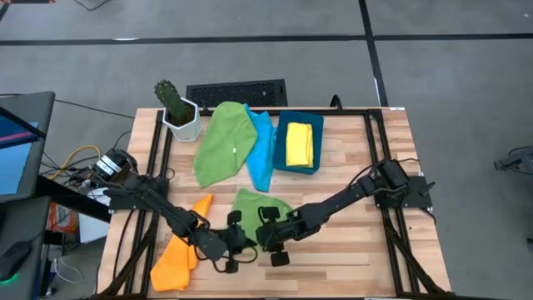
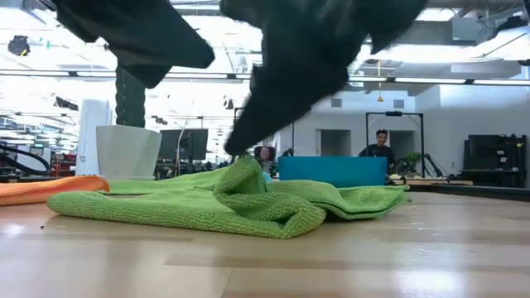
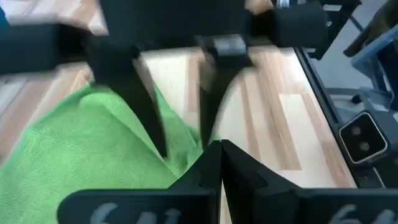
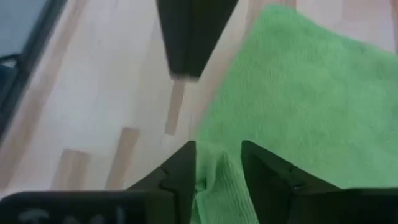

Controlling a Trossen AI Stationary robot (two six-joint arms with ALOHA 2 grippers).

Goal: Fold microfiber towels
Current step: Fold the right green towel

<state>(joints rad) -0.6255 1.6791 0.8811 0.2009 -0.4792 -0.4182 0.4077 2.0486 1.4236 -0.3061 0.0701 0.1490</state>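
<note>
A green microfiber towel [image 1: 262, 204] lies folded near the table's front middle, bunched into a raised fold [image 2: 244, 165] at its near edge. My right gripper [image 4: 217, 155] slants down over that fold with its fingers open, one on each side of it. My left gripper [image 3: 219, 152] is shut, its tips just off the towel's near edge [image 3: 186, 165], facing the right gripper [image 3: 180, 140]. Whether it touches the cloth, I cannot tell. In the high view the two grippers [image 1: 248, 243] [image 1: 260, 236] meet tip to tip. My right gripper has the towel's raised fold [image 4: 217, 183] between its open fingers, coming from above on a slant from the table's right. The cloth does not fill the gap. The fold stands up to the fingertips [image 2: 246, 149]. The rest of the towel lies on the table.
At the back lie a second green towel [image 1: 223, 142] and a light blue one [image 1: 262, 154]. Beside them is a blue bin [image 1: 310, 171] holding a yellow towel [image 1: 298, 143]. An orange towel [image 1: 179, 250] lies front left. A potted cactus [image 1: 179, 112] and a keyboard [image 1: 237, 92] are at the far edge.
</note>
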